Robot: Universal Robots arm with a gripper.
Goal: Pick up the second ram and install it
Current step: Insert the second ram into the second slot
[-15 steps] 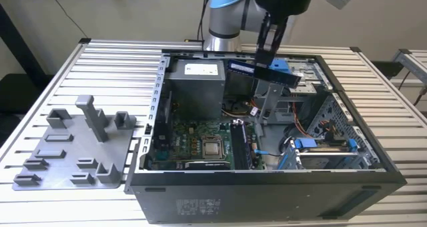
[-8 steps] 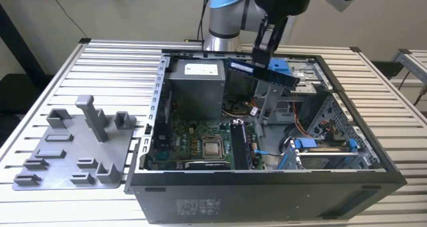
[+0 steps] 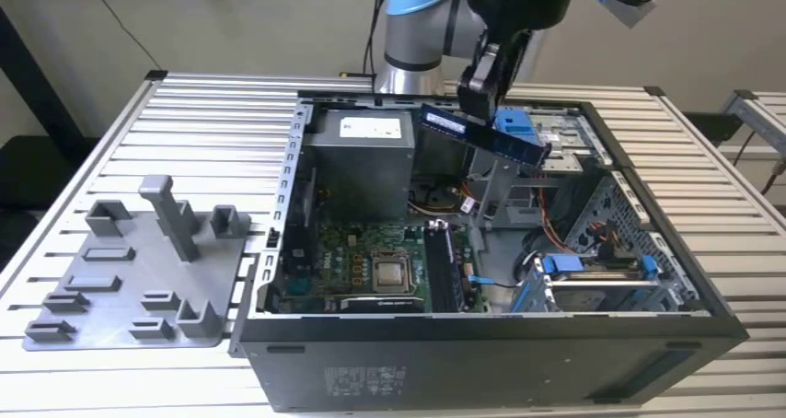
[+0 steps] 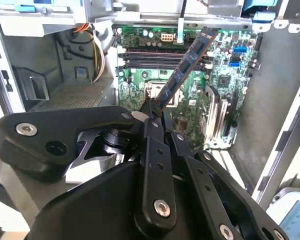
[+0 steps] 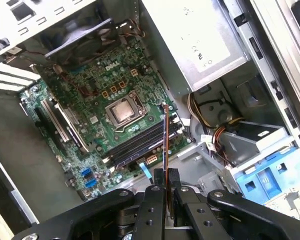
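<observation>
End effector (image 3: 477, 105) clamping ram (image 3: 506, 140), thin, dark (tilted)

The second ram (image 3: 483, 134), a long, thin dark-blue stick carrying black chips and a pale label, is hanging in the air above the open computer case (image 3: 491, 363). The gripper (image 3: 474, 105) is clamping it near its middle. It is sloping downward toward the exterior view's right.

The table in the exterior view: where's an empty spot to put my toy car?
Bare slats of the table show behind the grey fixture plate, at the exterior view's left, and beside the computer case at that view's right. Inside the case it is crowded, and the gripper holds the ram above it.
</observation>
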